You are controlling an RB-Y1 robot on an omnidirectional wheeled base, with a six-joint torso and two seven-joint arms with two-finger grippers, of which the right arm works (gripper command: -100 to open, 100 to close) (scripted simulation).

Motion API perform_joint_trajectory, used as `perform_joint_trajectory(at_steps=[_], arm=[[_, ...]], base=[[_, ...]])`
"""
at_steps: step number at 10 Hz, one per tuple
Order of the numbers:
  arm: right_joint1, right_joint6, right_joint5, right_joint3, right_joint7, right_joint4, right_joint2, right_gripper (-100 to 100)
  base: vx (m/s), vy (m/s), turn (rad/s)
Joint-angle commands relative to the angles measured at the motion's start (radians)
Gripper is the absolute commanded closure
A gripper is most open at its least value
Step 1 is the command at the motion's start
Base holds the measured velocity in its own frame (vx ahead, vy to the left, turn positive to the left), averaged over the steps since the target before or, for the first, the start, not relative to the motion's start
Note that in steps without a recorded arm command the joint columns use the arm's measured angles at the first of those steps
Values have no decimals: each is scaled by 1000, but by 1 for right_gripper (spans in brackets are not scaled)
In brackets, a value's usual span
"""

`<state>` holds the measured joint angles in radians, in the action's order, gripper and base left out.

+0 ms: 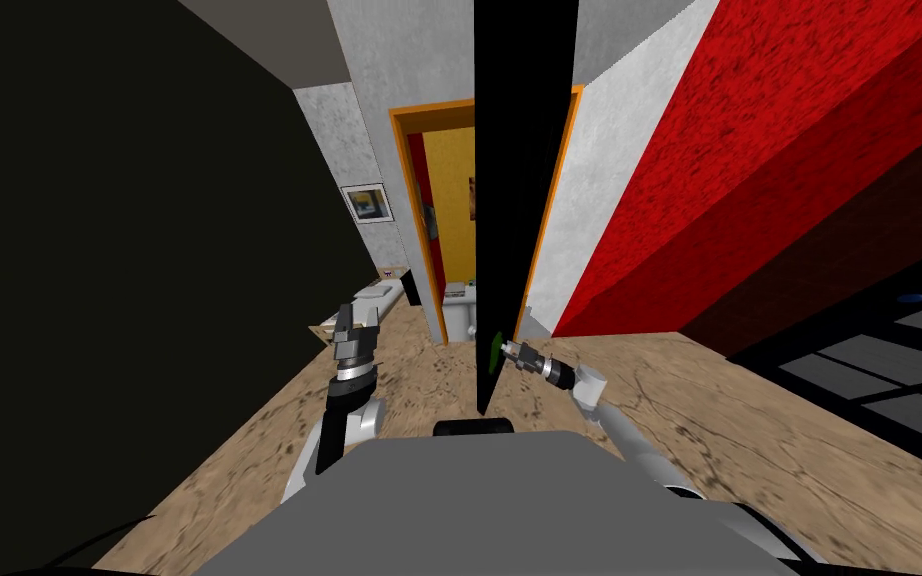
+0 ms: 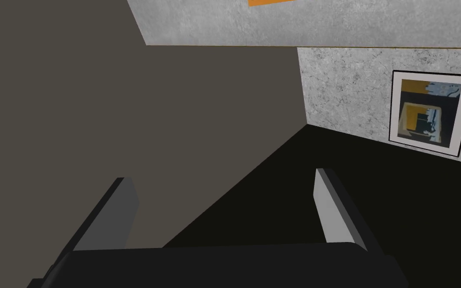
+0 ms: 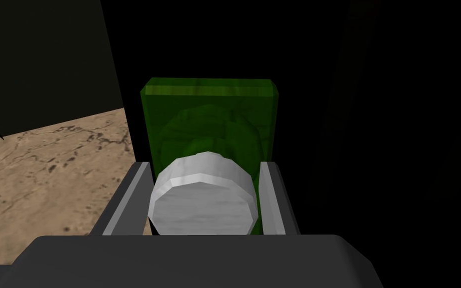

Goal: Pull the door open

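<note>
A black door stands partly open, seen nearly edge-on inside an orange frame. Low on it is a green plate that carries a round white knob. My right gripper is shut on that knob, its two fingers pressing the knob's sides against the green plate. My left gripper is raised at the left, away from the door, its fingers open with nothing between them.
Through the doorway show a yellow wall and a white cabinet. A red wall runs along the right, a dark wall along the left. A low bench with white things stands by the grey wall. The floor is tan.
</note>
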<state>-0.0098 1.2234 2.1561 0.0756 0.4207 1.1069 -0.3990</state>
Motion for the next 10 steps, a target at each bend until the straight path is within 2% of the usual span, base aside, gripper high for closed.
perform_joint_trajectory(at_steps=[1, 4, 10], arm=[[-11, 29, 1, -9, 5, -19, -10, 100], [-28, 77, 3, -25, 13, -51, -27, 100], [-74, 201, 8, -65, 35, -133, -70, 100]], base=[[-23, -30, -66], [-22, -50, -79], [-3, -87, -71]])
